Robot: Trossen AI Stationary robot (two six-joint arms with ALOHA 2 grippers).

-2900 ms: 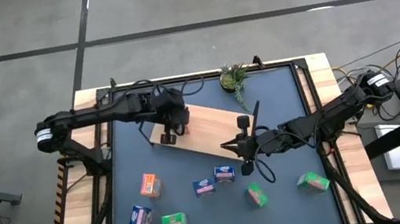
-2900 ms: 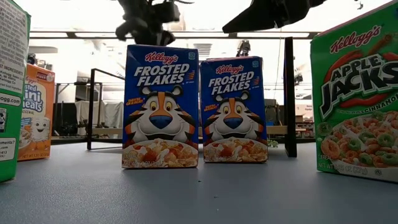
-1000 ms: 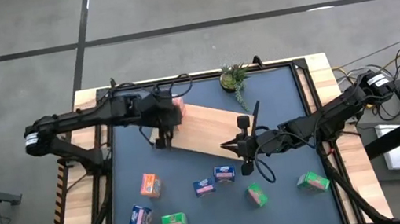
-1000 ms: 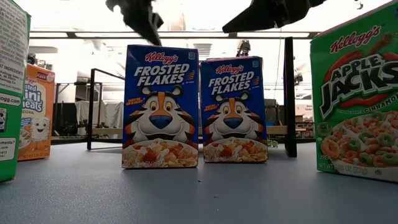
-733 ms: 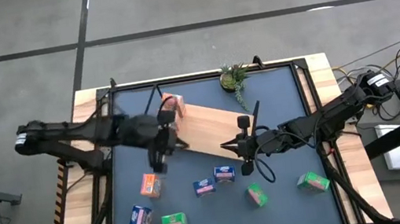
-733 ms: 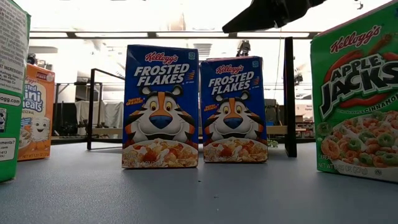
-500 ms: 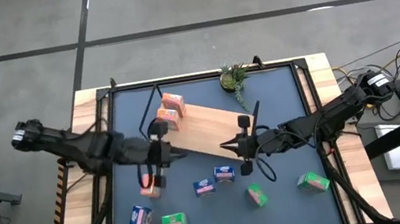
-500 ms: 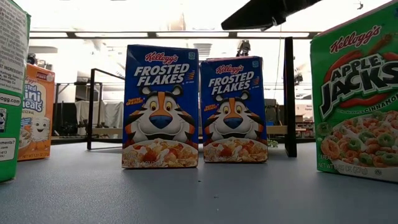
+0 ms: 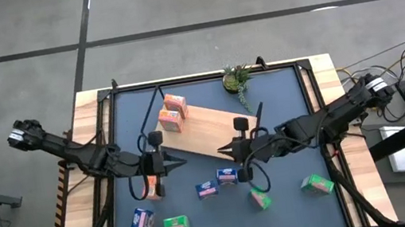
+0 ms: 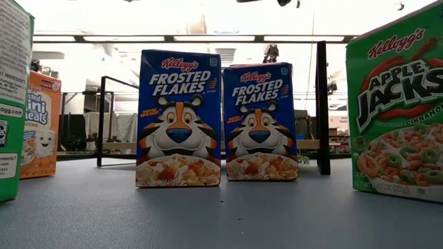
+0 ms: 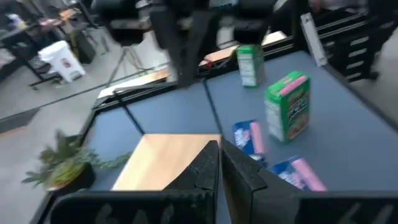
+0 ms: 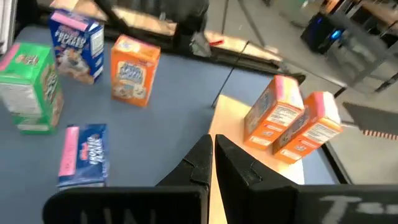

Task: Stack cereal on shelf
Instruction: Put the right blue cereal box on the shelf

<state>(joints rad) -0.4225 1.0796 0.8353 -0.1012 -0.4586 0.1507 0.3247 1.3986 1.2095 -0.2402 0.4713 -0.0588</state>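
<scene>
Tools both pressed together, empty: left tool [image 9: 178, 160] and right tool [image 9: 224, 150] hover near the light-wood shelf board [image 9: 209, 132], which lies aslant on the dark blue desk [image 9: 282, 109], two orange-red cereal boxes [image 9: 172, 112] standing on its far end.

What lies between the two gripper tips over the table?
In the high view, the left gripper and right gripper, both shut, point at each other; between them lies only the near edge of the shelf board, no cereal box.

small potted plant [image 9: 236, 77] at the table's [image 9: 282, 109] far edge
</scene>
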